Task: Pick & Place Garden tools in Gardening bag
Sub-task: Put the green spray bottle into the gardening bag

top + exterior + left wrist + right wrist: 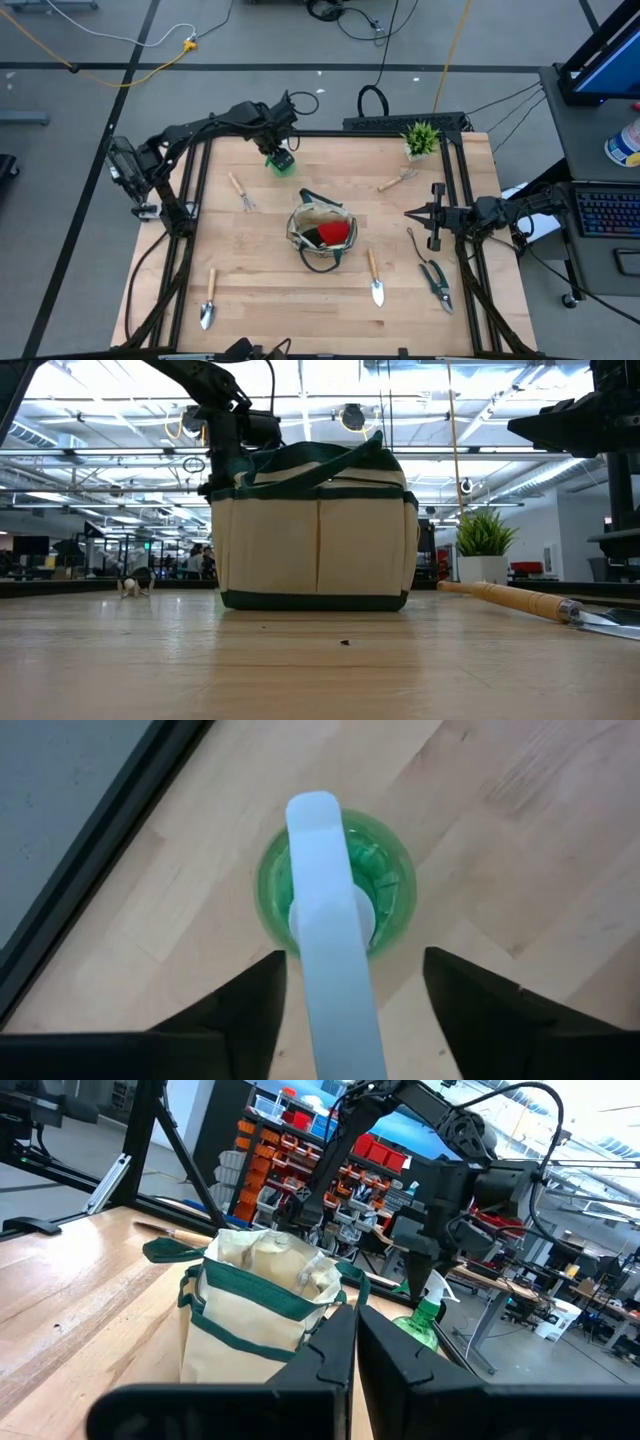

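We find the green spray bottle (281, 163) upright near the table's far edge, well apart from the gardening bag (322, 239). We judge it light, smooth and easily tipped, best gripped at the neck. The left gripper (352, 988) hovers above, fingers wide, touching nothing. The right gripper (356, 1342) waits pressed closed, empty.

In the low view the gardening bag (315, 530) is hiding the green spray bottle and the end of the left gripper behind it, at about 11 o'clock from the bag. The trowel (545, 603) at 3 o'clock is running out of the picture's edge, so its blade is only partly showing. In the left wrist view the white trigger (330, 935) is covering the middle of the green spray bottle (385, 870), and the picture's edge is cutting it off.
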Tool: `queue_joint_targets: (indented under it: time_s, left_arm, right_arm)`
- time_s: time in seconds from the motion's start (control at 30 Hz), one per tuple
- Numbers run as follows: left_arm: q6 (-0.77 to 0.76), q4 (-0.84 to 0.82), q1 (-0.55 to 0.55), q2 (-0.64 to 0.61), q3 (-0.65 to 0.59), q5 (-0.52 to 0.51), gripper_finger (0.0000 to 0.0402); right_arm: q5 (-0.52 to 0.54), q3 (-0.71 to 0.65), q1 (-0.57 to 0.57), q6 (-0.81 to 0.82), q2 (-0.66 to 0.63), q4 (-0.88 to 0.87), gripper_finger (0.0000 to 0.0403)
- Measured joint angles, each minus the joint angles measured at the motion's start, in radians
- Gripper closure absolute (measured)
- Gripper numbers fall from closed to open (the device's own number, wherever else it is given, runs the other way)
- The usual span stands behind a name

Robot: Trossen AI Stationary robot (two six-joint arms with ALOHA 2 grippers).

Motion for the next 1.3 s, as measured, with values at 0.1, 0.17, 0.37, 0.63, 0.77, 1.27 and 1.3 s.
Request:
queue_joint_targets:
  time_s: [0.1, 0.17, 0.37, 0.63, 0.77, 1.27, 1.3]
  left_arm:
    - [0.0, 0.0, -0.001, 0.001, 0.0, 0.0, 0.022]
    - [0.001, 0.0, -0.001, 0.001, 0.0, 0.0, 0.0255]
    - [0.008, 0.0, -0.003, 0.001, 0.0, -0.001, 0.0358]
    - [0.011, -0.01, -0.003, -0.008, 0.0, -0.001, 0.0357]
    - [0.011, -0.011, -0.003, -0.045, 0.0, -0.003, 0.0357]
    - [-0.049, -0.023, -0.068, -0.346, 0.0, 0.037, 0.0357]
    - [-0.056, -0.023, -0.081, -0.366, 0.0, 0.045, 0.0357]
  right_arm:
    - [0.0, 0.0, 0.0, 0.0, 0.0, 0.0, 0.0394]
    - [0.0, 0.0, 0.0, 0.0, 0.0, 0.0, 0.0394]
    - [0.0, 0.0, 0.0, 0.0, 0.0, 0.0, 0.0394]
    - [0.0, 0.0, 0.0, 0.0, 0.0, 0.0, 0.0394]
    - [0.0, 0.0, 0.0, 0.0, 0.0, 0.0, 0.0394]
    - [0.0, 0.0, 0.0, -0.003, 0.0, 0.0, 0.0394]
    - [0.0, 0.0, 0.0, -0.003, 0.0, 0.0, 0.0394]
